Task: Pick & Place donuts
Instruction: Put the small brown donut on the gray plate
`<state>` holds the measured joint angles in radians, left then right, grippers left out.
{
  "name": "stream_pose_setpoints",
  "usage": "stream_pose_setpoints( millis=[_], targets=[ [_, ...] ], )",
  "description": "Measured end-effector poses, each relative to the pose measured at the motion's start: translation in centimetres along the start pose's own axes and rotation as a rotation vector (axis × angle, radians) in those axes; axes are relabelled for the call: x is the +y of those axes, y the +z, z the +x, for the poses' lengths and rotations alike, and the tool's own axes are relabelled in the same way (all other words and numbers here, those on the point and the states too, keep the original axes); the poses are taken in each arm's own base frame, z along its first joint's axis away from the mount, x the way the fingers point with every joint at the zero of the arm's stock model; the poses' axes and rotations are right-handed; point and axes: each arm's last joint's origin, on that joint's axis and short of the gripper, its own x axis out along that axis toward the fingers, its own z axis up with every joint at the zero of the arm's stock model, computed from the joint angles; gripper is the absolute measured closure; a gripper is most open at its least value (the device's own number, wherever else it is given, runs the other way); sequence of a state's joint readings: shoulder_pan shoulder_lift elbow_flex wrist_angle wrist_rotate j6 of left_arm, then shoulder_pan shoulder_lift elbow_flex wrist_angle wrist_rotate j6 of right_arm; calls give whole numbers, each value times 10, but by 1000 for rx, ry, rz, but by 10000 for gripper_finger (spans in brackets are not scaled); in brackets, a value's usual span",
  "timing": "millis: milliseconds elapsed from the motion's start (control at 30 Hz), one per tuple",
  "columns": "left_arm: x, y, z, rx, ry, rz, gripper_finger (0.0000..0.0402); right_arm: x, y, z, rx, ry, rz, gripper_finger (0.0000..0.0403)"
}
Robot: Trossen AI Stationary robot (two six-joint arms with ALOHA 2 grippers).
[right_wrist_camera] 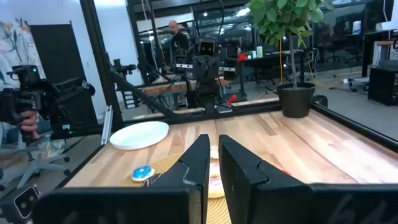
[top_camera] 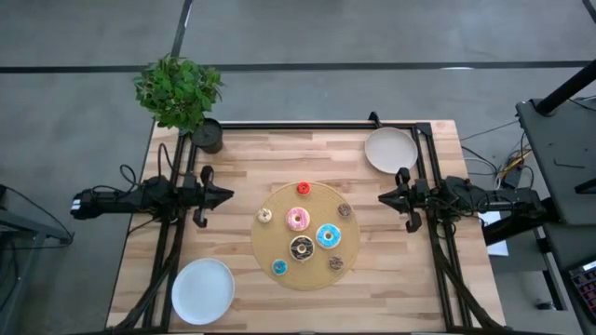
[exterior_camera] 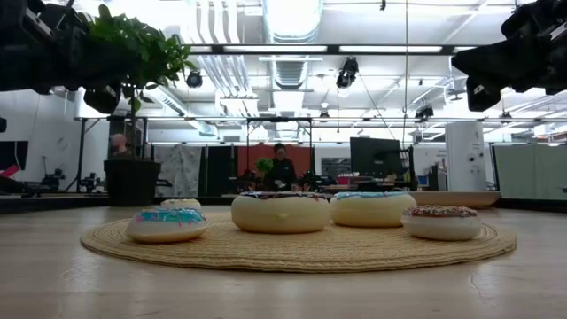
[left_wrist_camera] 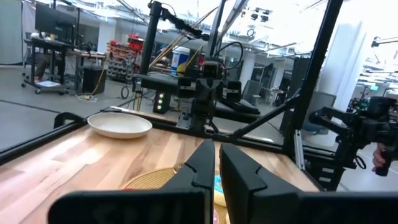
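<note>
Mostly the donuts lie in plain sight on the round woven mat at mid-table, though the low view shows only five of them and both wrist views hide most behind dark fingers. Left gripper hovers just beside the mat's left edge, its jaws fully together, holding nothing. Right gripper mirrors it opposite, though its jaws are narrowly apart and empty.

Eight donuts lie on the woven mat at the table's middle. One plate sits beyond the mat, another plate nearer than it.
</note>
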<state>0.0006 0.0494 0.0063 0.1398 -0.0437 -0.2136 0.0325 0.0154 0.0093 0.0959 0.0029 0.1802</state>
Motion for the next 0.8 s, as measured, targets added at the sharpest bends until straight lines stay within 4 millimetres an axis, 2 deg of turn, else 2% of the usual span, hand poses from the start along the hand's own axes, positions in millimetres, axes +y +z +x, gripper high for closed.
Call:
stream_pose_setpoints(
  millis=[300,600,700,800],
  targets=[
    [-2,7,0,-74,-18,-54,401,1,6,0,-66,12,-7,374],
    [-5,26,-3,-215,-49,-19,401,4,20,-2,-216,24,-139,374],
    [-7,31,-4,-242,-54,-8,401,4,21,-2,-223,23,-155,374],
    [-6,28,-3,-217,-49,-8,401,3,19,-2,-197,22,-136,374]
  ],
)
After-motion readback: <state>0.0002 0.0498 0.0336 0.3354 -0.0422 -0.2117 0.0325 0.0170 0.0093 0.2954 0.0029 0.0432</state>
